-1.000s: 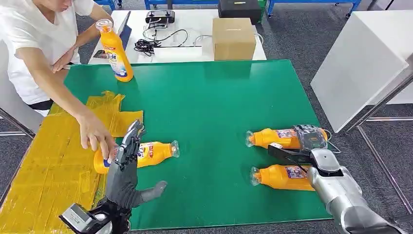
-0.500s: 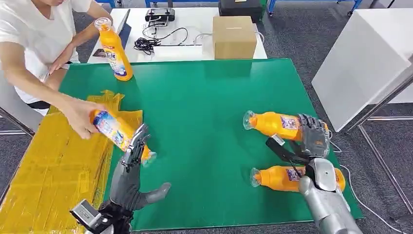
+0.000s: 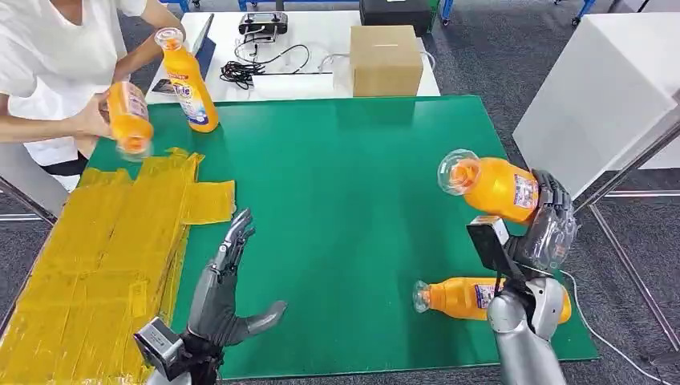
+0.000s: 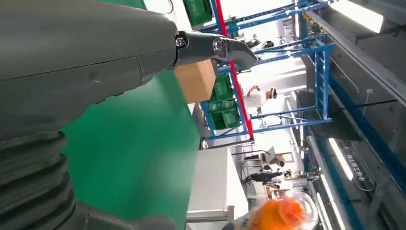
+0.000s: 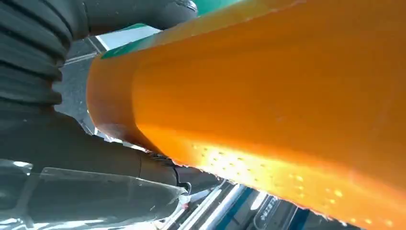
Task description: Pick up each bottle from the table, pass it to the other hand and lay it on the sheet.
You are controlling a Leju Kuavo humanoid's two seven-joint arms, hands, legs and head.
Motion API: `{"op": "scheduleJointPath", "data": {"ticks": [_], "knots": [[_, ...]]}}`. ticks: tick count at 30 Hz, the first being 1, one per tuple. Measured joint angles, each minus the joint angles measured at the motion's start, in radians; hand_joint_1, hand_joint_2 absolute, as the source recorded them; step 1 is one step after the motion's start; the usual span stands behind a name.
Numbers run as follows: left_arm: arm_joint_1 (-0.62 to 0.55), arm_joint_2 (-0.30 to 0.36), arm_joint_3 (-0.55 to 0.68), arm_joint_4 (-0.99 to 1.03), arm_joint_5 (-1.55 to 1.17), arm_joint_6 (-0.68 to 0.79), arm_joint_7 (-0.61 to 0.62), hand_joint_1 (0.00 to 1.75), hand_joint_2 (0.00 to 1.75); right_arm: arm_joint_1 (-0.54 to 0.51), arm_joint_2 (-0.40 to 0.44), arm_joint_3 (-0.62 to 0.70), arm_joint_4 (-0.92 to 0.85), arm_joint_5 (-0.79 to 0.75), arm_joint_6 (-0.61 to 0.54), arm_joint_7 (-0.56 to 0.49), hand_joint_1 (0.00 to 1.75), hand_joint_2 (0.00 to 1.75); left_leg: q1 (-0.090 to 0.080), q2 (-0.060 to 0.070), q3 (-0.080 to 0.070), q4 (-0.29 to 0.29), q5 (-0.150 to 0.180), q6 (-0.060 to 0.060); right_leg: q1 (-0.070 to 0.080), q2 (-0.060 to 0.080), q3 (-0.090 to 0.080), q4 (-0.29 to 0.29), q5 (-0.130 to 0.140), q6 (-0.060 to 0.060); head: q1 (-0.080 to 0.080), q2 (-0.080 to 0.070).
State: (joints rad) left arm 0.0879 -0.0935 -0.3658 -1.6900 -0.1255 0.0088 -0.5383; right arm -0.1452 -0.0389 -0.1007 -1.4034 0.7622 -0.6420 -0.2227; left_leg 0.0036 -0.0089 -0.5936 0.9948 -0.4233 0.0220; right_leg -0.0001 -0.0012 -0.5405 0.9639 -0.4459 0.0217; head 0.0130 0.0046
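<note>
The right robot hand (image 3: 547,218) is gripping an orange detergent bottle (image 3: 491,186) above the tabletop's (image 3: 353,184) right edge, needing a level carry toward the spread, empty left robot hand (image 3: 223,290) near the front edge

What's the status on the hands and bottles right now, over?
Right hand grips a lifted bottle. Left hand open above the green mat. Second bottle lies on it. Person's hand holds another over the yellow sheet.
</note>
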Motion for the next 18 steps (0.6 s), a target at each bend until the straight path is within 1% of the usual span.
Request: {"op": "scheduleJointPath", "data": {"ticks": [3, 5, 6, 8, 9, 11, 12, 14, 18], "knots": [[0.0, 0.0, 0.0, 0.003, 0.003, 0.0, 0.003, 0.0, 1.75, 0.006, 0.01, -0.003, -0.021, -0.074, 0.024, -0.033, 1.75, 1.75, 0.0, 0.0, 0.0, 0.0, 0.0, 0.0, 0.0, 0.0, 0.0, 0.0, 0.0, 0.0, 0.0, 0.0], [0.0, 0.0, 0.0, 0.007, 0.009, -0.002, 0.005, 0.0, 1.75, 0.011, 0.019, -0.002, -0.037, -0.161, 0.079, -0.06, 1.75, 1.75, 0.0, 0.0, 0.0, 0.0, 0.0, 0.0, 0.0, 0.0, 0.0, 0.0, 0.0, 0.0, 0.0, 0.0], [0.0, 0.0, 0.0, 0.009, 0.012, -0.004, 0.006, 0.0, 1.75, 0.011, 0.024, -0.002, -0.045, -0.232, 0.133, -0.073, 1.75, 1.75, 0.0, 0.0, 0.0, 0.0, 0.0, 0.0, 0.0, 0.0, 0.0, 0.0, 0.0, 0.0, 0.0, 0.0], [-0.002, 0.002, 0.0, 0.014, 0.024, -0.011, 0.008, 0.0, 1.75, 0.011, 0.032, 0.006, -0.057, -0.427, 0.288, -0.09, 1.75, 1.75, 0.0, 0.0, 0.0, 0.0, 0.0, 0.0, 0.0, 0.0, 0.0, 0.0, 0.0, 0.0, 0.0, 0.0], [-0.005, 0.002, 0.0, 0.018, 0.033, -0.016, 0.009, 0.0, 1.75, 0.009, 0.035, 0.011, -0.058, -0.5, 0.355, -0.09, 1.75, 1.75, 0.0, 0.0, 0.0, 0.0, 0.0, 0.0, 0.0, 0.0, 0.0, 0.0, 0.0, 0.0, 0.0, 0.0], [-0.016, 0.003, 0.0, 0.028, 0.05, -0.026, 0.017, 0.0, 1.75, 0.006, 0.04, 0.023, -0.055, -0.616, 0.466, -0.089, 1.73, 1.75, 0.0, 0.0, 0.0, 0.0, 0.0, 0.0, 0.0, 0.0, 0.0, 0.0, 0.0, 0.0, 0.0, 0.0], [-0.023, 0.003, -0.002, 0.036, 0.058, -0.031, 0.025, 0.0, 1.75, 0.002, 0.045, 0.031, -0.05, -0.669, 0.524, -0.089, 1.75, 1.75, 0.0, 0.0, 0.0, 0.0, 0.0, 0.0, 0.0, 0.0, 0.0, 0.0, 0.0, 0.0, 0.0, 0.0], [-0.037, 0.003, -0.003, 0.052, 0.078, -0.036, 0.042, 0.0, 1.75, -0.008, 0.05, 0.051, -0.035, -0.759, 0.628, -0.09, 1.75, 1.75, 0.001, 0.0, 0.0, 0.0, 0.0, 0.0, 0.001, 0.0, 0.0, 0.0, 0.0, 0.0, 0.0, 0.0], [-0.074, 0.005, -0.012, 0.084, 0.108, -0.051, 0.054, 0.0, 1.75, -0.039, 0.062, 0.111, 0.03, -0.846, 0.772, -0.088, 1.75, 1.75, 0.001, 0.0, 0.0, 0.0, 0.0, 0.0, 0.001, 0.0, 0.0, 0.0, 0.0, 0.0, 0.0, 0.0]]}}
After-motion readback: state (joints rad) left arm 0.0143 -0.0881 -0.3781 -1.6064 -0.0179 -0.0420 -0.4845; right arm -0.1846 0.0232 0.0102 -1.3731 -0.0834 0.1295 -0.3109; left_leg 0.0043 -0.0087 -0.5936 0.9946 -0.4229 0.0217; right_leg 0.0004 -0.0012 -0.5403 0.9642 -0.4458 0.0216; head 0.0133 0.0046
